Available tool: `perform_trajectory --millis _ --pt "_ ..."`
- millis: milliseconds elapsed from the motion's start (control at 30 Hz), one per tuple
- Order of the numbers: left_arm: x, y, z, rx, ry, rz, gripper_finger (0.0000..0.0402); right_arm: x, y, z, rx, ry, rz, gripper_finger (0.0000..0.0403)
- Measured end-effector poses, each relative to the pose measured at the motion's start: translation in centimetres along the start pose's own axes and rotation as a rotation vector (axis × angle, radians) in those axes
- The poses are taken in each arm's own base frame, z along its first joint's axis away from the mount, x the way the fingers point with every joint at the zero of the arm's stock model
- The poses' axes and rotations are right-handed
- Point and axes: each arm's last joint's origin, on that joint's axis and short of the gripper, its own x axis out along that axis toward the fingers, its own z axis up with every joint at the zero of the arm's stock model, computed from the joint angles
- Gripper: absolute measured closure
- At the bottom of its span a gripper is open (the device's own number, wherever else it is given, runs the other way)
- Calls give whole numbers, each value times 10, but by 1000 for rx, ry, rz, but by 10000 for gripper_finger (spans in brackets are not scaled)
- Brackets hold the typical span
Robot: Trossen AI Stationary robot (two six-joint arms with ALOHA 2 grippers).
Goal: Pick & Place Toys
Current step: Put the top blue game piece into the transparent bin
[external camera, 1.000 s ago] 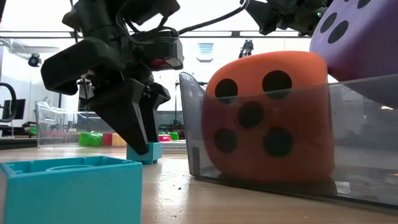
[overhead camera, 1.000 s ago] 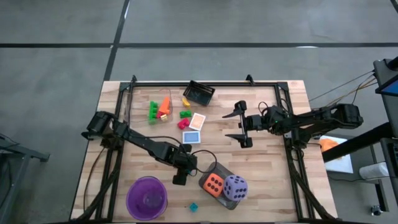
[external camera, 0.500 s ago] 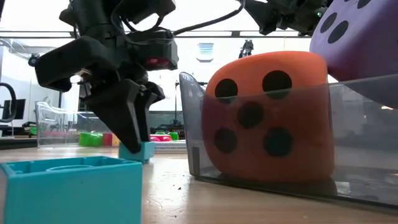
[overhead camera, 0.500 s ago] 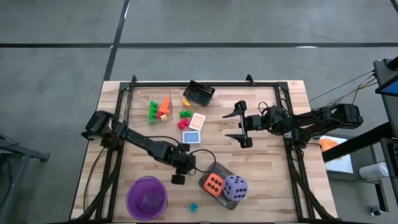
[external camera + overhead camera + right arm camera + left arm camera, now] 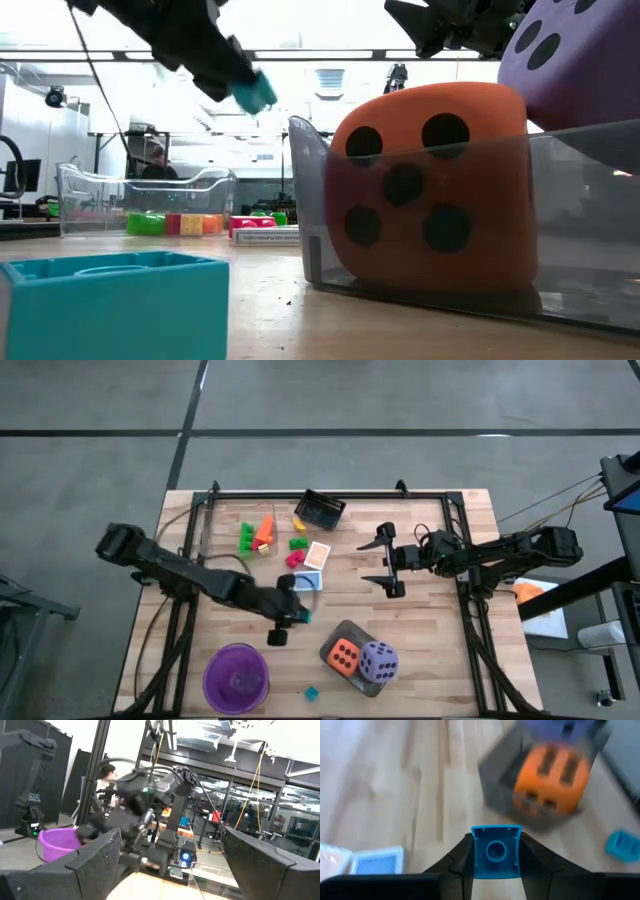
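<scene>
Far left on the desk (image 5: 450,620) sits the purple bowl (image 5: 236,678), and just right of it your left gripper (image 5: 496,870) is up in the air, fingers (image 5: 457,865) pinching a teal block (image 5: 495,851) between them; from the low camera you see that block hanging well above the wood. So you're in the carry step: one toy gripped and lifted, not yet set down. Behind it lie two cards (image 5: 312,566) and a scatter of green, orange and pink blocks (image 5: 268,538) near the far rail, all waiting. Move right and there's the grey tray (image 5: 339,632) with the orange die (image 5: 343,655) and purple die (image 5: 378,660) sitting in it, close beside your gripper. A second teal block (image 5: 311,692) lies loose near the front edge, between bowl and tray. My read is that you need to swing the held block over a container, the tray being nearest and ahead of the left wrist camera, then lower and release; which container is meant I can't tell. Further right, your right gripper (image 5: 393,561) waits mid-desk with fingers (image 5: 95,857) spread wide, holding nothing.
</scene>
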Motion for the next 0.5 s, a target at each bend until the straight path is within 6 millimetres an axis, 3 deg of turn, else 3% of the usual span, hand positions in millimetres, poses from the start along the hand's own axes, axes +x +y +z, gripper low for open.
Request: perform_trajectory --millis 200,500 --pt "-31 21 -28 -88 -283 14 288 0 0 1 -2 -6 -1 64" --pt "-62 54 -54 -217 -342 178 288 0 0 1 -5 -6 -1 64"
